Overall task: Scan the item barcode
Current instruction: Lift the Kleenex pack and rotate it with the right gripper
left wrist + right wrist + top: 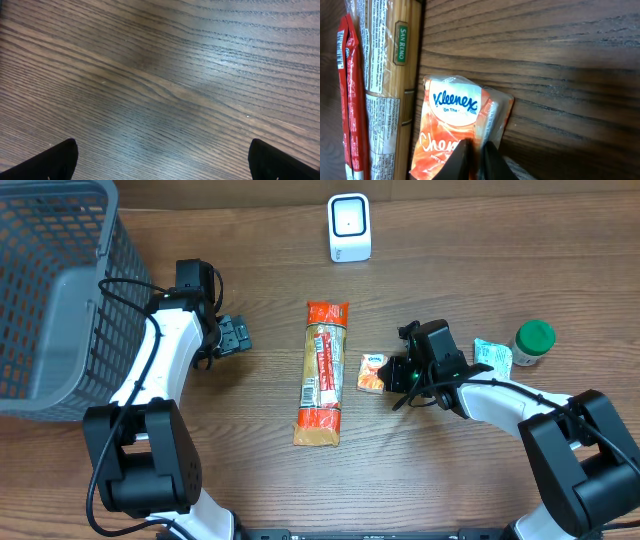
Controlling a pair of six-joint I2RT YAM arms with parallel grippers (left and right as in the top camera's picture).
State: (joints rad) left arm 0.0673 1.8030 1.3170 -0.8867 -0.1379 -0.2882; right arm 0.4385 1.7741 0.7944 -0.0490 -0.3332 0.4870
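The task looks to be at its start, with the pickup under way and the scan itself not yet made. Nothing is in front of the white scanner (349, 227), which stands alone at the top centre of the overhead frame. The long pasta pack (322, 373) lies flat in the middle of the frame, with neither arm on it. The thing in hand seems to be the small orange Kleenex pack (454, 131), which lies on the wood just right of the pasta, near it but apart. The right gripper (392, 375) has its fingers drawn narrow on the pack's right edge, which the wrist view shows pinched between them. The pack does not appear lifted. What is left, as I judge it, is to raise the pack, carry it up the frame to the scanner and turn its barcode to the window. No barcode on it shows from here. The left gripper (236, 336) hangs spread wide and empty at centre left, with only bare wood under it. The surface is a dark wood-grain table (250, 480), with a soft glare in the left wrist view. A grey mesh basket (50, 290) fills the upper left. At the right edge stand a green-capped bottle (532, 342) and, touching it, a small teal packet (492, 357). Nothing of the room beyond the table shows.
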